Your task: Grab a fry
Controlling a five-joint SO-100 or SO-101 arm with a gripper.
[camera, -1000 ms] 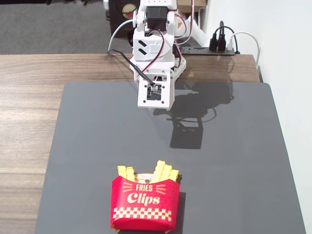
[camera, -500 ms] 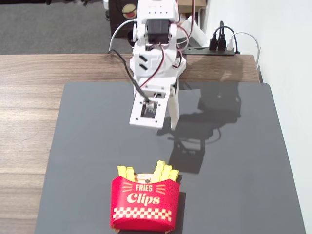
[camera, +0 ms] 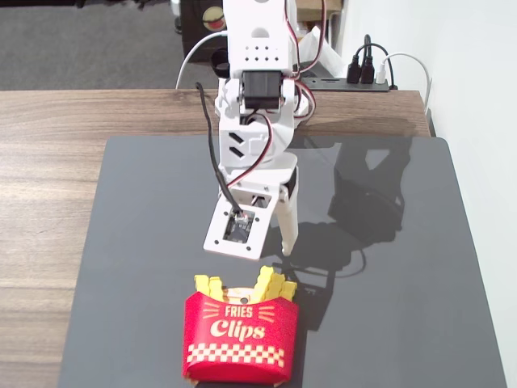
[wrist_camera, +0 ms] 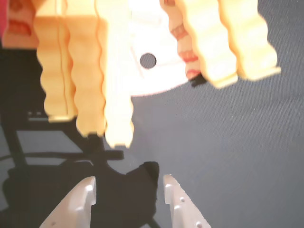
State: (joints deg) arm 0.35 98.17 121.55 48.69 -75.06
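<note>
Several crinkle-cut yellow fries stand upright in the red "FRIES Clips" carton near the front edge of the dark mat, itself laid on the wooden table. The white gripper hovers just behind the carton — fingers apart, empty — with the fry tips close before it in the wrist view.
</note>
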